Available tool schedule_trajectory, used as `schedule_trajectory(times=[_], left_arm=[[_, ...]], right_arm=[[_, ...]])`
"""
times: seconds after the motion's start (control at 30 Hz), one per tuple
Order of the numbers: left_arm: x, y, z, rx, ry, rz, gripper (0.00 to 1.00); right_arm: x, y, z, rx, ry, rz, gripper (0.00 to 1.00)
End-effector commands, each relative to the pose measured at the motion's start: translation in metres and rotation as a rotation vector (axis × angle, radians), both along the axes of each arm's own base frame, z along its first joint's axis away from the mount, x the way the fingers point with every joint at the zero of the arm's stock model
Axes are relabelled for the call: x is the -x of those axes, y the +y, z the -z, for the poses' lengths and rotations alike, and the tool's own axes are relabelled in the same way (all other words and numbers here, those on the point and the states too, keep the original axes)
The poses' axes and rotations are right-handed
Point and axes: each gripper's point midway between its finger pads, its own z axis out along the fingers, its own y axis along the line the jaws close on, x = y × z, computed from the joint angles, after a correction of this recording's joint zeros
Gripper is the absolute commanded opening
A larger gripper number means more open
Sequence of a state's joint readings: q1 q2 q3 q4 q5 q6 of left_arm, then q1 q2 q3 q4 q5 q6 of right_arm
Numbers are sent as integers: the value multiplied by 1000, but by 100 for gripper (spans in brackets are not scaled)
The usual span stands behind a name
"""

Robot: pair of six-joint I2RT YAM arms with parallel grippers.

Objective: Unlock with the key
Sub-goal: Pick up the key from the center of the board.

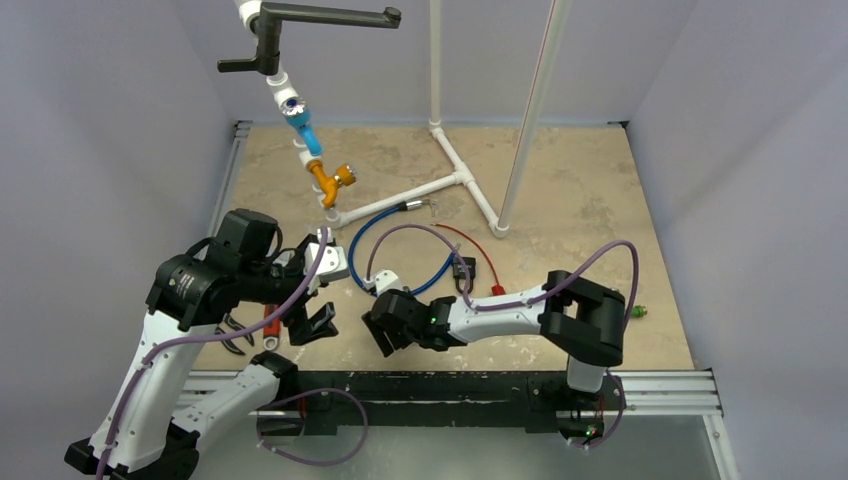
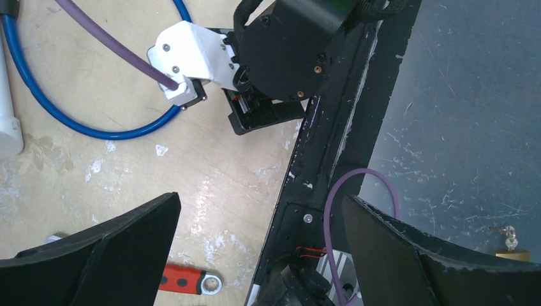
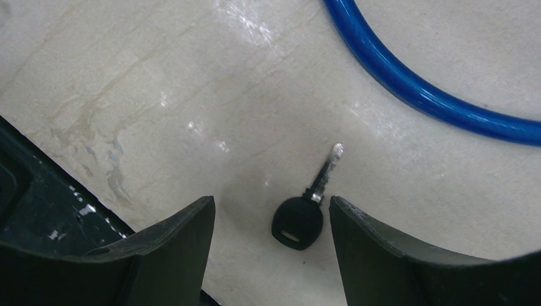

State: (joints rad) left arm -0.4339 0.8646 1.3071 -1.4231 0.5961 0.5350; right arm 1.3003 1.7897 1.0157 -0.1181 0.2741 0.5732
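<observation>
Beige marbled table point(image 1: 560, 180), grey walls, and the key point(image 3: 312, 197) lies flat on it, black head between the parted fingers of the right gripper point(image 3: 270, 207), blade pointing to one o'clock toward the blue cable lock point(image 3: 421, 95) (nothing pinched yet). The left gripper point(image 2: 261, 197) hangs wide open and empty over the near edge. Early going, I'd say: grasp, insertion and turn are all left to do.

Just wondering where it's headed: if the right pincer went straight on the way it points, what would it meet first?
Probably the small black-headed metal key, lying flat on the beige marbled tabletop inside the open right pincer. How far above it the pincer hangs is unclear.
</observation>
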Motion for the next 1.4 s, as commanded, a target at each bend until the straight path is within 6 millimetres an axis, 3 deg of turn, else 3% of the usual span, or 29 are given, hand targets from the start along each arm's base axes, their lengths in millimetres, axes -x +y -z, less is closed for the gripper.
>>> schedule_trajectory(times=[0.0, 0.17, 0.43, 0.63, 0.93, 1.03, 1.17, 1.37], left_arm=[[-1, -4, -13, 37, -32, 16, 100], [0, -5, -14, 41, -32, 17, 100], [-1, -4, -16, 36, -37, 19, 100], [-2, -4, -16, 36, -40, 23, 100], [-2, 6, -9, -31, -62, 37, 100], [-6, 13, -3, -77, -84, 35, 100], [-8, 13, 0, -94, -106, 79, 100], [-23, 8, 14, -114, -177, 166, 100]], right_arm=[[-5, -18, -14, 14, -52, 18, 64], [-7, -30, -8, 55, -64, 28, 59], [-2, -15, -5, 45, -55, 0, 52], [5, -18, 6, 87, -56, -1, 45], [4, -30, 17, 136, -73, 32, 24], [2, -29, 10, 123, -89, 28, 16], [0, -34, -13, 73, -137, -1, 7], [3, -48, -59, -18, -221, -91, 5]])
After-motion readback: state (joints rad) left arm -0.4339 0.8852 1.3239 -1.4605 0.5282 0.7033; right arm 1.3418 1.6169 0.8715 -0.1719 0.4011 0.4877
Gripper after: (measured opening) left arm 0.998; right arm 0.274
